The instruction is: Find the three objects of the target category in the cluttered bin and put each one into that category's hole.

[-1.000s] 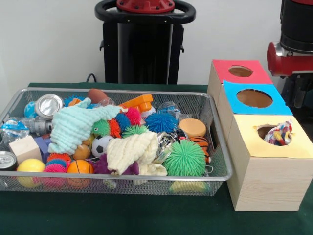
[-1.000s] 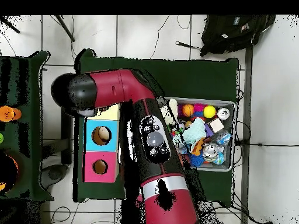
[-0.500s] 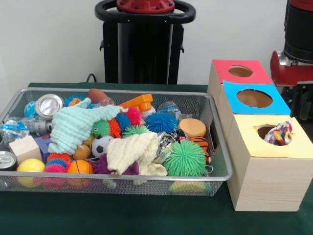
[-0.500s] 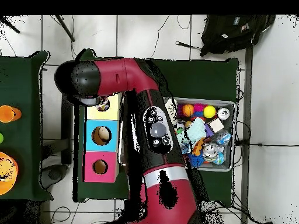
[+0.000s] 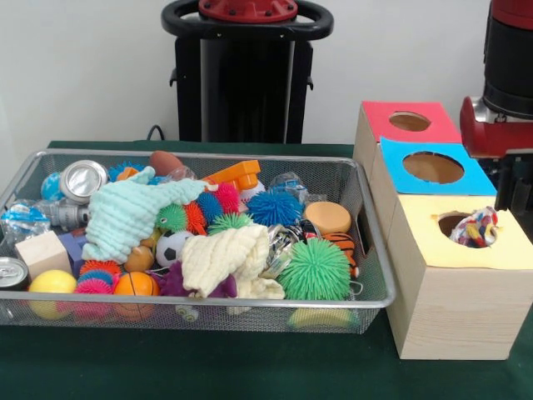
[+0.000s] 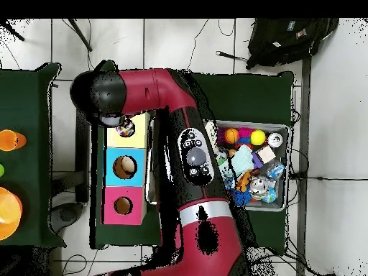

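At the right edge of the front view, the red and black arm stands beside the row of boxes; the hand itself is partly shown there, but whether it is spread or pressed together cannot be told. From overhead, the arm's black wrist lies over the far end of the yellow-topped box.

Nearest the arm, the yellow-topped box holds a multicoloured rope toy that sits in its round hole and pokes above the rim. Behind it stands the blue-topped box, and farthest back the red-topped box; both of their holes show only a dark interior.

Left of the boxes, a wire mesh bin rests on the green surface. Its clutter includes:
- a green spiky ball at the near right, just beside a cream knitted cloth;
- a blue spiky ball and a tan round lid farther back;
- a mint cloth left of centre, beside a small soccer ball;
- an orange plastic block and a silver can along the far side;
- an orange ball, a yellow ball and a wooden block at the near left.
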`<control>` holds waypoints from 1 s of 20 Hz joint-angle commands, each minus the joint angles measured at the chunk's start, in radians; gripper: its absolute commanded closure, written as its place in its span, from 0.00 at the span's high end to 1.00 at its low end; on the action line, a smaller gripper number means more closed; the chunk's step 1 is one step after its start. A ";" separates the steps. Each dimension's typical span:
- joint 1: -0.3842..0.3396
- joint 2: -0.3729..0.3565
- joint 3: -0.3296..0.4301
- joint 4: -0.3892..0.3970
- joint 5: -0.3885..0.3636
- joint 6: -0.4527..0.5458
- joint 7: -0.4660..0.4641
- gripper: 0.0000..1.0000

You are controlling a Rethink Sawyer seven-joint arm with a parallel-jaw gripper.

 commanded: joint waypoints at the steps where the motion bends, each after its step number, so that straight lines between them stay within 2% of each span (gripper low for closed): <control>1: -0.029 0.046 -0.012 0.026 -0.015 0.053 0.007 0.00; 20: -0.074 0.059 -0.001 0.100 -0.047 -0.027 -0.062 0.00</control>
